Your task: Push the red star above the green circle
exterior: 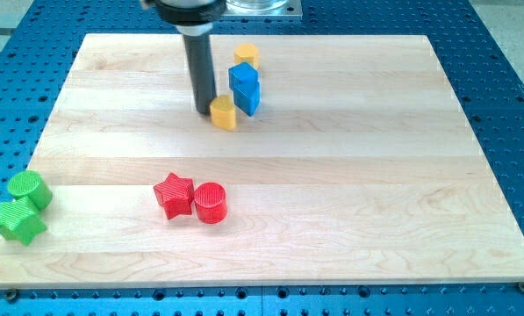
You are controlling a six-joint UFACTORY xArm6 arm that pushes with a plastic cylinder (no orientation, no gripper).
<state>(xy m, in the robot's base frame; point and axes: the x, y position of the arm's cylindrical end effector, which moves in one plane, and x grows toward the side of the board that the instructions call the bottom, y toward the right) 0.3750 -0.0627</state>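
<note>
The board [332, 175], pale wood on a blue perforated bench, fills nearly the whole view, and most of it lies bare. My rod comes down from the view's top, and my tip [205, 111] rests on the wood just to the left of a yellow block [224, 113], touching it or nearly so; I cannot tell which. There is no claw on this arm, so nothing opens or shuts and nothing is held: the rod only pushes. Just right of the yellow block stand two blue blocks [245, 88], and behind them a second yellow block [246, 55] near the top edge. The red star [174, 195] sits low and left of centre, touching a red cylinder [211, 203] on its right. Well apart from them, at the board's left edge, is the green circle [29, 190], with a green star [18, 221] touching it below. As I judge it, the push has not begun: my tip is far from the red star. The star must travel left and somewhat upward, to the bare wood above the circle. To do that well, I would bring my tip round to the star's lower right, entering between star and cylinder or nudging from below first, so the cylinder stays behind. Short, centred pushes should keep the star from spinning off the tip, and stopping short of the edge keeps it on the board.
</note>
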